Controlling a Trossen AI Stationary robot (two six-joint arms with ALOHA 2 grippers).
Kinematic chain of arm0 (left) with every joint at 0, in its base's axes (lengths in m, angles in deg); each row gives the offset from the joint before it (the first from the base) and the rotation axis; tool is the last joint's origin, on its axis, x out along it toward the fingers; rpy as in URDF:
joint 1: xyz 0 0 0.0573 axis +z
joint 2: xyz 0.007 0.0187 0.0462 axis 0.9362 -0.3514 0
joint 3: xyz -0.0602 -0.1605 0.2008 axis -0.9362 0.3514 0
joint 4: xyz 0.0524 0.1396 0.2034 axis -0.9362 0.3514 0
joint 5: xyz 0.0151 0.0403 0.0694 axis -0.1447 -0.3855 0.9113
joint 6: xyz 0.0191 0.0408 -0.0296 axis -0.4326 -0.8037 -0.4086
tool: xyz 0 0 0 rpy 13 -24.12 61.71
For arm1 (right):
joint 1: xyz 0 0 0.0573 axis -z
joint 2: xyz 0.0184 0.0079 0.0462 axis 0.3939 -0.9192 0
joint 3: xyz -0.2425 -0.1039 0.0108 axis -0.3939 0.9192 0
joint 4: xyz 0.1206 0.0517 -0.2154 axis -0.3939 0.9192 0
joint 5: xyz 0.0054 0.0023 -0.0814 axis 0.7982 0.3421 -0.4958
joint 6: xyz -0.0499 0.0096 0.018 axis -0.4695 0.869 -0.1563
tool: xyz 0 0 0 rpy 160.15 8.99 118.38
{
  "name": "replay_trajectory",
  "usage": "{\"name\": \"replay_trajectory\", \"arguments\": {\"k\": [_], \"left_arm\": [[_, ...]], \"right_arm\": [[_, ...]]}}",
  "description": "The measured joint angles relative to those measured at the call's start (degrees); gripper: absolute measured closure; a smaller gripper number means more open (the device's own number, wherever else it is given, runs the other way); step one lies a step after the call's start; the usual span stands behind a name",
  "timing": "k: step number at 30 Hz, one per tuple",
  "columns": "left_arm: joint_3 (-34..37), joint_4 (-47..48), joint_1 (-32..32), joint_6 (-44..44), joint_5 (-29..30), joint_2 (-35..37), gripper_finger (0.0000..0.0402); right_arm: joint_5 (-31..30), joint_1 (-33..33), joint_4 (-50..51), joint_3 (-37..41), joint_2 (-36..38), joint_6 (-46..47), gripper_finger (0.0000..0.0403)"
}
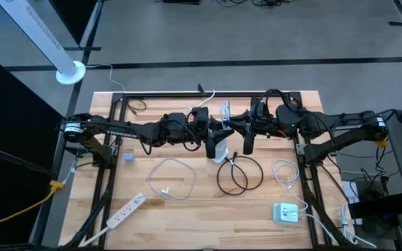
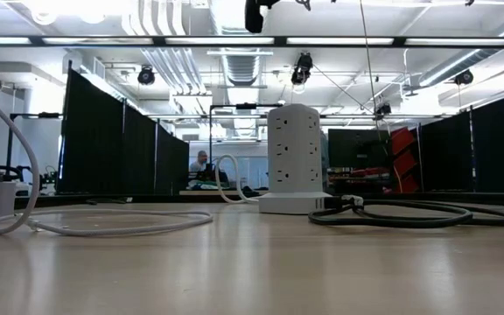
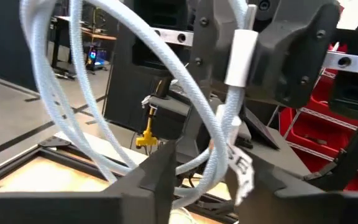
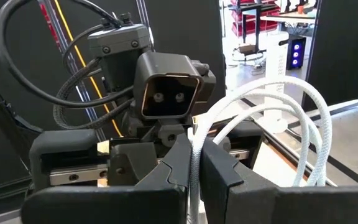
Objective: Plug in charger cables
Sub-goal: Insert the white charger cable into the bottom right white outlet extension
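Right wrist view: white cable (image 4: 272, 118) pinched inside right pincer (image 4: 194, 165).

R pincer (image 4: 194, 163) clamped on white cable (image 4: 272, 109); L wrist cam (image 4: 166, 93) opposite

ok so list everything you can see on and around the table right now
white braided cable: one, white, lifted above the table middle, between both grippers
black cable: one, black, looped on the table, centre
white cables: two loose loops, white, one left of centre, one right of centre
tower power strip: one, white, table centre
flat power strip: one, white, front left
charger block: one, white, front right
left gripper: dark, above centre, at the raised cable
right gripper: dark, shut on the white braided cable
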Motion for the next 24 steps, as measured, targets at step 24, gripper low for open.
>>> {"name": "replay_trajectory", "arguments": {"k": [24], "left_arm": [[0.13, 1.61, -0.10, -0.99, -2.57, 0.03, 0.0388]], "right_arm": [[0.72, -0.17, 4.34, -0.06, 0.34, 1.48, 0.0398]]}}
